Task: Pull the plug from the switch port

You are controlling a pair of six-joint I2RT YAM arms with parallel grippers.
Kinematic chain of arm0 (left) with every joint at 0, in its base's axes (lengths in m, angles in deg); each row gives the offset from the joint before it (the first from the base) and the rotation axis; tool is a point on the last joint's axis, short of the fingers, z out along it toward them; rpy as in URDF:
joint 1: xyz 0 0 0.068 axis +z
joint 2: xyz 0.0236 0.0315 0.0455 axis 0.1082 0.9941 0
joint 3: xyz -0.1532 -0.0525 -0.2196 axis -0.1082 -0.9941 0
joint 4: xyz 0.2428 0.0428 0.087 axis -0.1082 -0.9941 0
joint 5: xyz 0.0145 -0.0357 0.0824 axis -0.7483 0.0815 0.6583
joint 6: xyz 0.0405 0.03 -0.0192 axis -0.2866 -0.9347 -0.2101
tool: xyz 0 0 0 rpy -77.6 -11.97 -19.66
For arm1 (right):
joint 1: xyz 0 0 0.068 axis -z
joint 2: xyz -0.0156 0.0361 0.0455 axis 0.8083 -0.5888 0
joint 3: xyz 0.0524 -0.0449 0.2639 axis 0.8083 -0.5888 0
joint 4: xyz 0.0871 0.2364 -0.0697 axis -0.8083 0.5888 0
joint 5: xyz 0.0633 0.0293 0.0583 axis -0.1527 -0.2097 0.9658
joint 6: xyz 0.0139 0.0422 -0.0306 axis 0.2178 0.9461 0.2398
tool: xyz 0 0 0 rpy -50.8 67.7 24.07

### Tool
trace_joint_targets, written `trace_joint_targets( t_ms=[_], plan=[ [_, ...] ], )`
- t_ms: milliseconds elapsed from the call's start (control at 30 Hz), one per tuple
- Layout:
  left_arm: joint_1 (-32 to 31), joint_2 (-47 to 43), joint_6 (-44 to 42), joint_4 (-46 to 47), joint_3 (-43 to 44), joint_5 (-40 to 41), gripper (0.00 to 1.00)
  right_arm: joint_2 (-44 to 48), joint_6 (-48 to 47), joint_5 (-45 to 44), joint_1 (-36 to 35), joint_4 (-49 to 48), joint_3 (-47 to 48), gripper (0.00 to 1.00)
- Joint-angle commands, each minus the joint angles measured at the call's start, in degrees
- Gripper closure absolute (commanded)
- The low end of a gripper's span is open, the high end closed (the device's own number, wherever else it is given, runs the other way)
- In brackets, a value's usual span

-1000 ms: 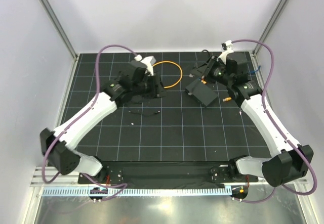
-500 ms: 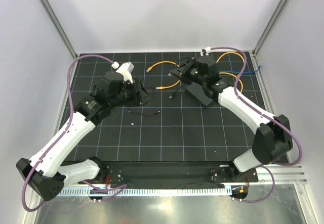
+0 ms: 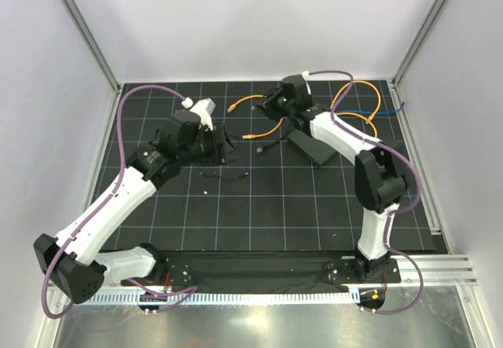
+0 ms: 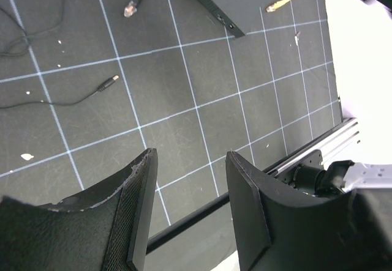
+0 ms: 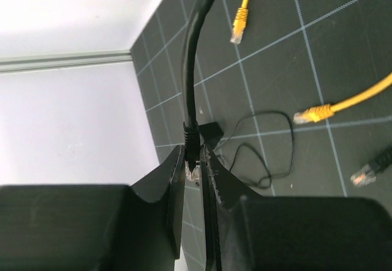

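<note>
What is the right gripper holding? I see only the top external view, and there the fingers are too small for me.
Observer: The right wrist view shows the right gripper shut on the clear plug of a black cable.
Operator: Is this plug inside the switch?
Observer: No. It sits bare between the fingers, with only mat behind it.
Operator: And the left gripper?
Observer: Its wrist view shows it open and empty.

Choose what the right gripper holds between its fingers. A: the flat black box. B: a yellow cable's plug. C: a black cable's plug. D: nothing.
C: in the right wrist view, the right gripper is shut on the clear plug at the end of the black cable.
</note>
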Motion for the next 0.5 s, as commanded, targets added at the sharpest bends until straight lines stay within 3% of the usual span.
trace_joint_targets(
  t_ms=[0, 467],
  plan=[
    [0.2, 1.0, -0.8, 3.4, -0.4, -3.2, 0.47, -4.6, -0.4, 1.7, -0.2, -2.4, 6.3, 0.97],
    [0.5, 4.9, -1.1, 6.9, -1.6, -8.4, 0.48, -20.8, 1.5, 1.0, -1.3, -7.0, 21.3, 0.95]
  ],
)
